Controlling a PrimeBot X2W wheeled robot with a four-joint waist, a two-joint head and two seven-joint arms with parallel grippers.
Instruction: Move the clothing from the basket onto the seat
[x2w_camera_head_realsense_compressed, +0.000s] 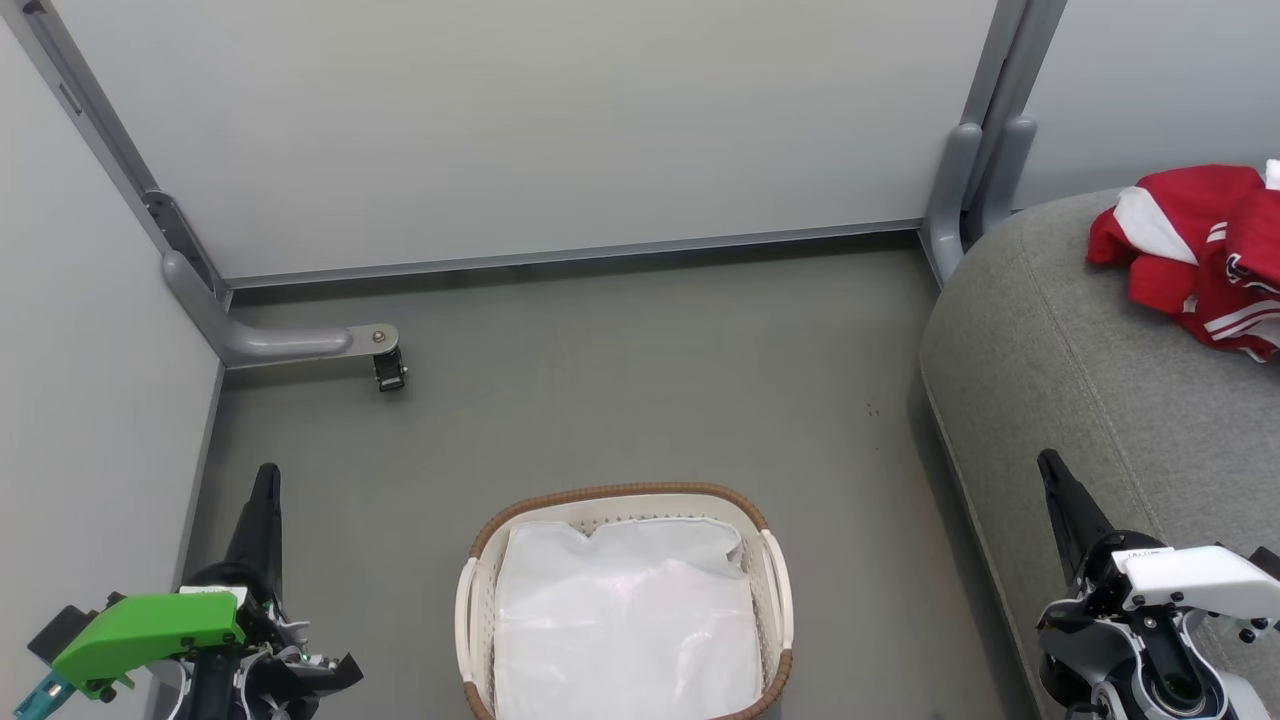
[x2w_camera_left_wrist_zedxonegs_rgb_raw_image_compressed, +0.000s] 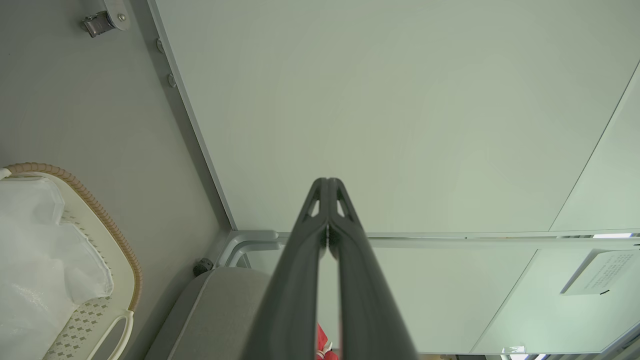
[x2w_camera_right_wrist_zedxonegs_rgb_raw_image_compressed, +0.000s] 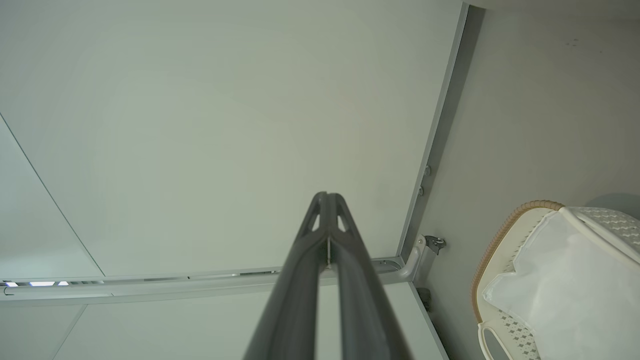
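Note:
The cream basket (x2w_camera_head_realsense_compressed: 481, 545) with a brown rim stands on the floor at the bottom centre, and inside it lies a plain white liner sheet (x2w_camera_head_realsense_compressed: 625, 620). Red clothing (x2w_camera_head_realsense_compressed: 1195, 260) with white stripes is bunched on the grey seat (x2w_camera_head_realsense_compressed: 1090, 400) at the right. My left gripper (x2w_camera_head_realsense_compressed: 266, 475) hangs shut at the lower left, left of the basket, holding nothing. My right gripper (x2w_camera_head_realsense_compressed: 1048, 462) is shut and empty over the seat's front edge. The wrist views show the left gripper (x2w_camera_left_wrist_zedxonegs_rgb_raw_image_compressed: 327, 181) and the right gripper (x2w_camera_right_wrist_zedxonegs_rgb_raw_image_compressed: 326, 195) with fingers pressed together, and the basket (x2w_camera_left_wrist_zedxonegs_rgb_raw_image_compressed: 107, 227) (x2w_camera_right_wrist_zedxonegs_rgb_raw_image_compressed: 492, 250) off to the side.
Pale partition walls (x2w_camera_head_realsense_compressed: 520, 130) enclose the grey floor (x2w_camera_head_realsense_compressed: 640, 380) on the far and left sides. A grey metal foot with a caster (x2w_camera_head_realsense_compressed: 385, 368) juts from the left corner. Another upright post (x2w_camera_head_realsense_compressed: 975, 180) stands by the seat's far end.

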